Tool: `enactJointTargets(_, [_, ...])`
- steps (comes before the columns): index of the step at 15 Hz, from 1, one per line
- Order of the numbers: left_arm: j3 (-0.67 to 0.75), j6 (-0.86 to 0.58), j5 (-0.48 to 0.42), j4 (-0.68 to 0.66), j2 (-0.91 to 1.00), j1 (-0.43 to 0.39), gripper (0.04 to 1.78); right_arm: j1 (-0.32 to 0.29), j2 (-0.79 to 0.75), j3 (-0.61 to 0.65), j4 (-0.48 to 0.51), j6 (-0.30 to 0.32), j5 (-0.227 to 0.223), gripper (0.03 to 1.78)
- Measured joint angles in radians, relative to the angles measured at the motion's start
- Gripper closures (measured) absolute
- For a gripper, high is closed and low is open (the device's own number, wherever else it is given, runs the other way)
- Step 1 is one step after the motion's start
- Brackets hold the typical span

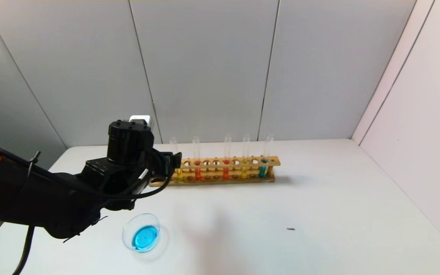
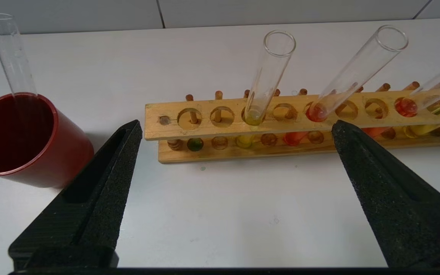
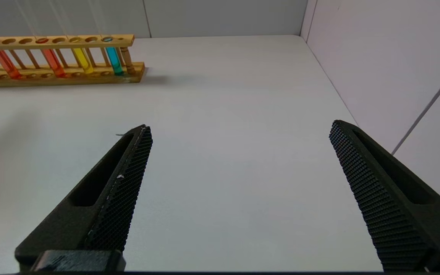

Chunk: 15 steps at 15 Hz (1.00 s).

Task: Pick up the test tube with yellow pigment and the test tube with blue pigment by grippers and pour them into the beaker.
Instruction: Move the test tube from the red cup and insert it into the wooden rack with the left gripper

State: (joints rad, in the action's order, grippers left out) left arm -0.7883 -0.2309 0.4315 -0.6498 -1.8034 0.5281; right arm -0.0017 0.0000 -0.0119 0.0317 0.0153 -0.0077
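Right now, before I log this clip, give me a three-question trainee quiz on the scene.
1. True or false: the beaker holds blue liquid.
2. What stands in the red cup? A) an empty test tube B) a spoon C) nothing
3. Fill in: the left tool, jaws open, faces the wooden ____.
Key: 1 true; 2 A; 3 rack.

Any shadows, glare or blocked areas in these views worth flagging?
Head view: the left gripper and arm hide the rack's left end; soft shadow right of the rack. Left wrist view: the tubes splay outward, lens distortion. Right wrist view: even light, faint shadow beside the rack.
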Motion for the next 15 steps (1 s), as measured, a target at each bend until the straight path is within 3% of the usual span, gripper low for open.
enactJointTargets(15, [-0.242,0.024,0.010,-0.017,-0.250,-0.045,0.08,0.000,0.000,0.000,0.000,0.000,0.000,0.11])
